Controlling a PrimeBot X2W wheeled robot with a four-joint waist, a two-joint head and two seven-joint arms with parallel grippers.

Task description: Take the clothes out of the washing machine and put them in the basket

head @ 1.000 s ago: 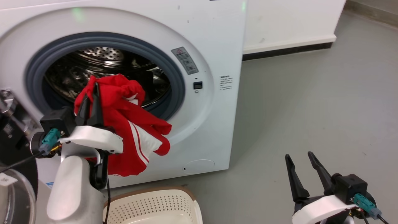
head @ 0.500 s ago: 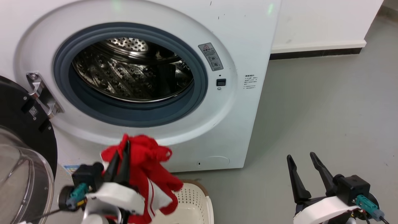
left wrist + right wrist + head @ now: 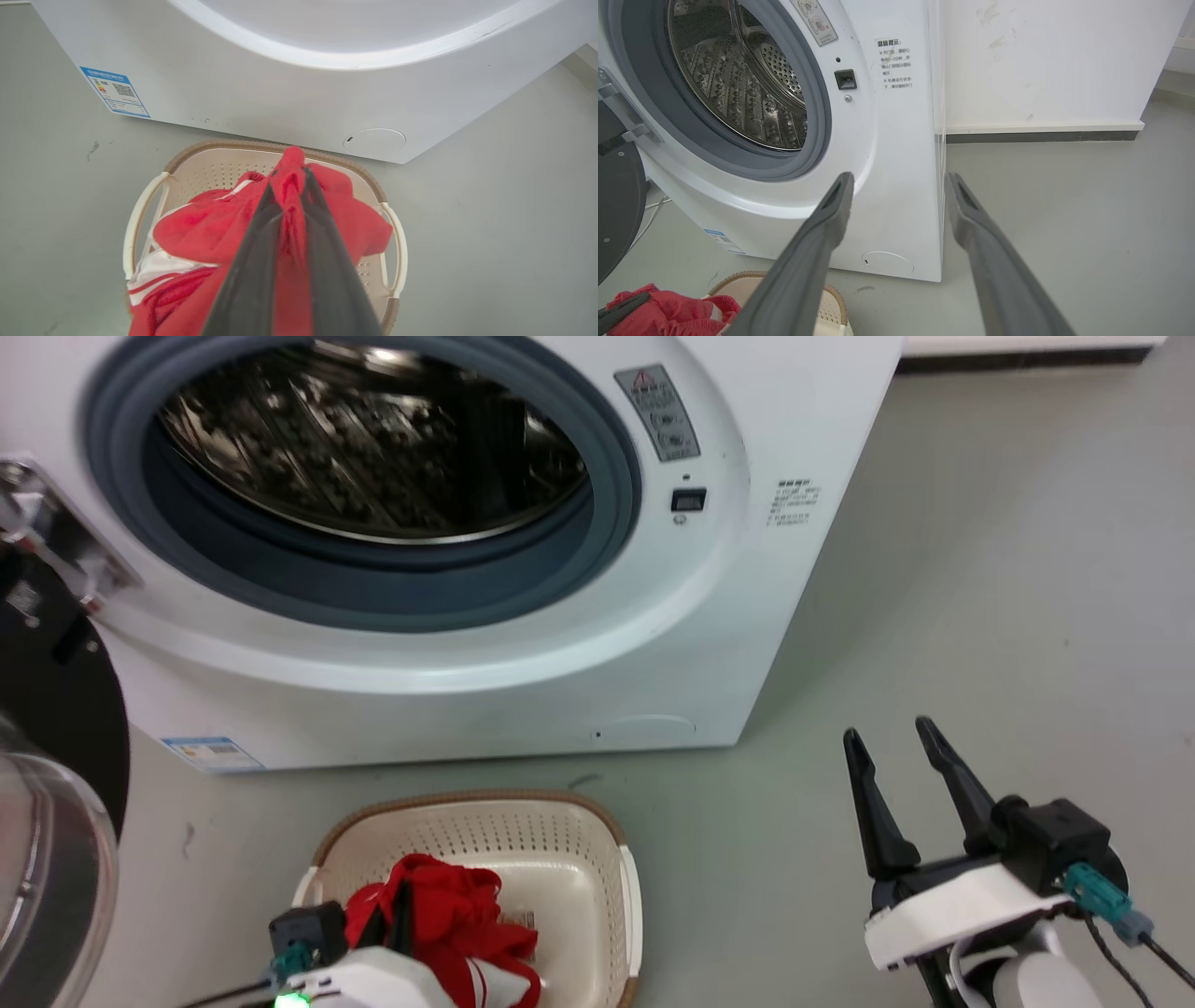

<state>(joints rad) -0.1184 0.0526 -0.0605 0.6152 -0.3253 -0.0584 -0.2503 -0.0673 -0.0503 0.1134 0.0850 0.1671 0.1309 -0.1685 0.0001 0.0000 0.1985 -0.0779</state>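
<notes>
1. Left hand: the two fingers are closed together on a fold of the clothes, with red fabric pressed between them along their length. In the head view this hand sits at the lower left, over the basket.

2. Clothes, count one: a red garment with white panels. It is bunched (no clear long axis can be read). The pinched fold forms the highest point and points along the fingers toward the washing machine. The rest of the fabric hangs down from there and spreads inside the basket, with the white striped part at the lower left of the left wrist view.

3. Basket, count one: it stands on the floor just in front of the washing machine, with one handle on each side.

4. Washing machine, count one: the door is swung open to the left. The steel drum is visible through the porthole.

5. Right hand: the fingers are spread apart and hold nothing. It is well apart from the basket, at the lower right, fingers pointing up the head view. In the right wrist view this hand faces the machine's front right corner, with the garment and the basket rim at the lower left.
</notes>
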